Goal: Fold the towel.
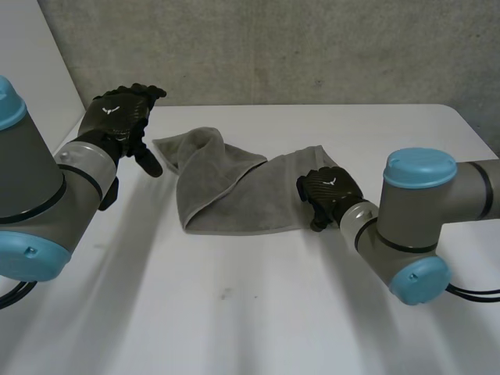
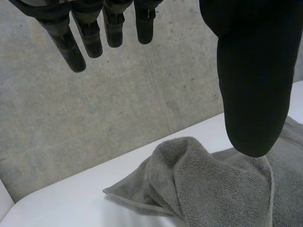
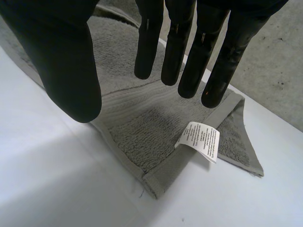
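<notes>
Head view: the towel [image 1: 234,195] lies mid-frame on the table [image 1: 234,312], its long axis running left to right and its left part bunched into a fold. The right hand [image 1: 328,191] is at the towel's right end, and is the nearer hand. The left hand [image 1: 121,117], at upper left, is beside the bunched end.

Left wrist view: fingers straight, grasping nothing, with the bunched end beyond the thumb.

Right wrist view: fingers straight and released above the corner bearing a label [image 3: 201,141].

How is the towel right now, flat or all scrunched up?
Scrunched and partly folded: the towel has one end flopped over in a lumpy flap, not flat.
</notes>
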Robot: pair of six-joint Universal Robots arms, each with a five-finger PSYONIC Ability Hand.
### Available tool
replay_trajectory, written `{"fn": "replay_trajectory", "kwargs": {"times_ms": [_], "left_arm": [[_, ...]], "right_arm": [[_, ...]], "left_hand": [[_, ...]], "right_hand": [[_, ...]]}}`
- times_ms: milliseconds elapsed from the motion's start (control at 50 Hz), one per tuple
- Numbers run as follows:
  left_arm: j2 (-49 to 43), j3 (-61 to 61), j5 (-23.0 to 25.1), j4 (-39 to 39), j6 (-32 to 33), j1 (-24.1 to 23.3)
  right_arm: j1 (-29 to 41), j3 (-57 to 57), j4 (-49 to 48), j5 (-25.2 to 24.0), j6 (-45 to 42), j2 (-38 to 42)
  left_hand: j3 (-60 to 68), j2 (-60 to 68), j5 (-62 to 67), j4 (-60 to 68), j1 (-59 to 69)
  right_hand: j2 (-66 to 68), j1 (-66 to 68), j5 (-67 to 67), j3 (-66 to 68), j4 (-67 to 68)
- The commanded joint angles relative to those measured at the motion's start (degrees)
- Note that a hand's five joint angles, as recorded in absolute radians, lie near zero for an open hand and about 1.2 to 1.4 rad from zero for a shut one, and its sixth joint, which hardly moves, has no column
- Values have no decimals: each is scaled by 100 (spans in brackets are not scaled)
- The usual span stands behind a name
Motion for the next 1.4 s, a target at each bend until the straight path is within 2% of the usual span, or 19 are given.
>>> {"fn": "replay_trajectory", "kwargs": {"times_ms": [20,640,760,1120,1140,1160,1200,1280,1340,1380,1400], "left_arm": [[0,-12,0,19,-1,-5],[-88,-12,0,28,8,4],[-88,-21,0,19,8,4],[-70,-21,0,19,8,4],[-70,-30,0,19,8,4],[-70,-30,0,19,8,4],[-79,-30,0,19,8,-5],[-88,-38,0,19,8,-5],[-149,-38,0,28,8,-5],[-307,-47,9,19,16,-5],[-307,-47,9,19,17,-5]], "right_arm": [[-5,-322,-79,16,-5,488],[-14,-894,-141,51,-40,1095],[-14,-1008,-219,60,-5,1130],[-23,-1280,-378,113,-14,1227],[-23,-1306,-378,113,-14,1253],[-23,-1333,-378,104,-14,1297],[-23,-1359,-378,104,-23,1323],[-32,-1368,-343,148,-32,1218],[-40,-1105,-220,139,-102,735],[-40,-493,-132,104,-198,-8],[-40,-489,-132,104,-199,-12]], "left_hand": [[115,116,-76,128,103],[98,99,-93,112,86],[98,99,-93,112,86],[98,99,-93,112,86],[98,99,-93,112,86],[98,99,-93,112,86],[82,82,-110,95,69],[81,82,-110,95,69],[98,99,-93,112,86],[148,149,-43,161,136],[149,149,-42,162,136]], "right_hand": [[702,1298,900,710,718],[870,1466,1069,878,886],[2012,2608,2211,2020,2028],[2030,2627,2229,2039,2046],[2197,2793,2396,2206,2213],[3331,3927,3530,3340,3347],[3886,4482,4085,3895,3902],[3891,4488,4090,3900,3907],[3891,4488,4090,3900,3907],[3891,4488,4090,3900,3907],[3891,4488,4090,3900,3907]]}}
